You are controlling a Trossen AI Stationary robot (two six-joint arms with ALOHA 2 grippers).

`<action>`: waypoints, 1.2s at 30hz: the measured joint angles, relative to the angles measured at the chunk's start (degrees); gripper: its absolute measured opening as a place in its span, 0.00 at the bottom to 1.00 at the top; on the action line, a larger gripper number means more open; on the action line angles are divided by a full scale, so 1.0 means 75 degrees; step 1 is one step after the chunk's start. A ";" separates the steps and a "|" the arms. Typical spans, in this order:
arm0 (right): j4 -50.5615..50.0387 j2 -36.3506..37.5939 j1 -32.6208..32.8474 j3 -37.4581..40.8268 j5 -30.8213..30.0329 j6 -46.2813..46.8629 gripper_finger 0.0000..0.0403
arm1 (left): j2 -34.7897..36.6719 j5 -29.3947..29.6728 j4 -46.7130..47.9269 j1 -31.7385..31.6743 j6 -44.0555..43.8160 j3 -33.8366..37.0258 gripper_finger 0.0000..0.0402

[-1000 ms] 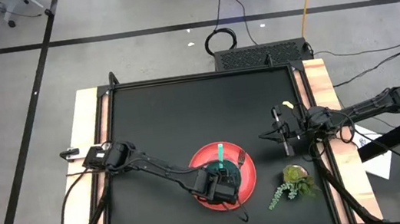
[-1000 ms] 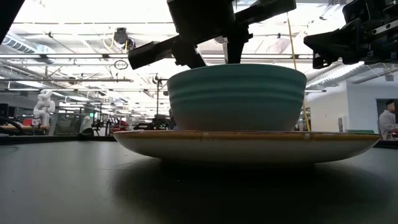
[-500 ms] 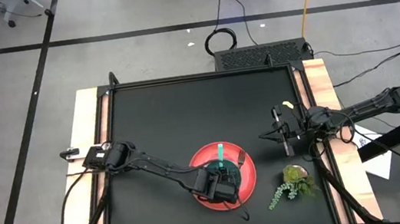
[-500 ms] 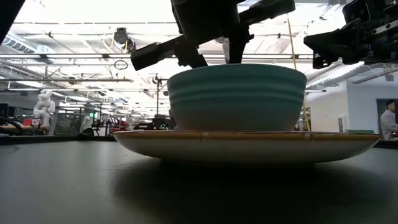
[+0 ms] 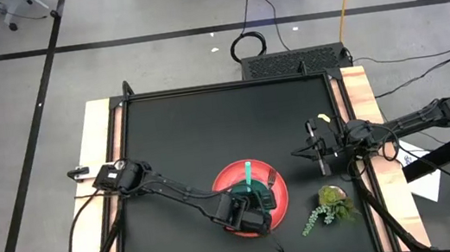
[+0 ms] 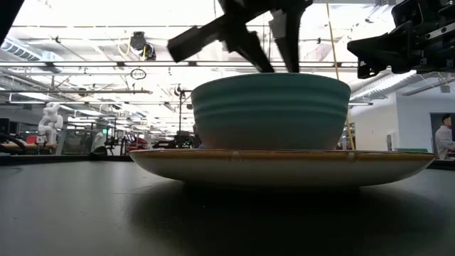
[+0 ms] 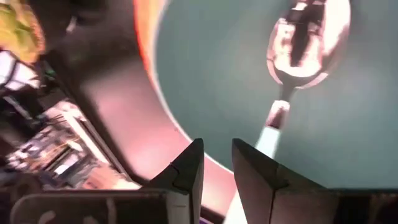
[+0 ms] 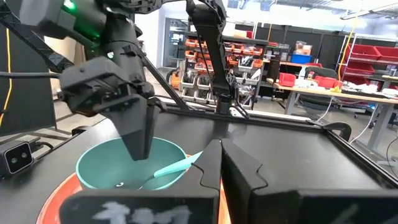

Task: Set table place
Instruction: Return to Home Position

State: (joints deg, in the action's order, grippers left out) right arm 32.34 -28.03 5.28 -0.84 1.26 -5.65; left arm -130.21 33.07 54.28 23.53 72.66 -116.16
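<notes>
The red plate (image 5: 281, 193) lies on the black table (image 5: 175, 141) near its near edge, and shows in the low view (image 6: 284, 165). The green bowl (image 6: 270, 110) stands on the plate. A teal-handled spoon (image 7: 292, 56) lies in the bowl, its handle (image 5: 249, 172) leaning on the far rim. My left gripper (image 7: 216, 168) hangs just above the bowl's near rim, fingers slightly apart and empty. My right gripper (image 5: 315, 151) is shut and empty above the table's right side. The fork I cannot make out.
A leafy green sprig (image 5: 329, 204) lies on the table right of the plate. A loose cable hangs from my left gripper near the near edge. Pale wooden strips (image 5: 101, 160) run along both side edges. The far half of the table is bare black.
My left gripper has risen out of the bowl, tipped, and drawn a little toward the table's near edge. The bowl, plate and spoon have stayed where they were.
</notes>
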 joint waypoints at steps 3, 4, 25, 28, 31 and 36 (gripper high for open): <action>0.0000 0.0000 0.0001 -0.0001 -0.0001 0.0000 0.00 | -0.0003 0.0222 -0.0373 0.0040 0.0024 0.0000 0.22; 0.0000 -0.0001 0.0002 -0.0002 -0.0001 0.0001 0.00 | -0.0003 0.0258 -0.0487 0.0053 0.0017 0.0000 0.22; 0.0000 0.0000 0.0000 -0.0003 -0.0003 0.0044 0.00 | -0.0003 0.0494 -0.0527 0.0086 -0.1256 0.0003 0.22; 0.0000 -0.0003 0.0002 -0.0002 -0.0001 0.0041 0.00 | -0.0003 0.0816 -0.0535 0.0067 -0.1313 0.0003 0.22; 0.0000 -0.0002 0.0003 -0.0001 -0.0001 0.0038 0.00 | -0.0006 0.1313 -0.0594 0.0067 -0.1209 0.0003 0.22; 0.0000 -0.0003 0.0002 -0.0003 0.0000 0.0038 0.00 | -0.0012 0.1499 -0.0622 0.0067 -0.0616 0.0006 0.12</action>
State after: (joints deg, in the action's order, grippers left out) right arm 32.34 -28.05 5.30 -0.86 1.25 -5.37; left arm -130.30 44.32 49.61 24.03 68.04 -116.11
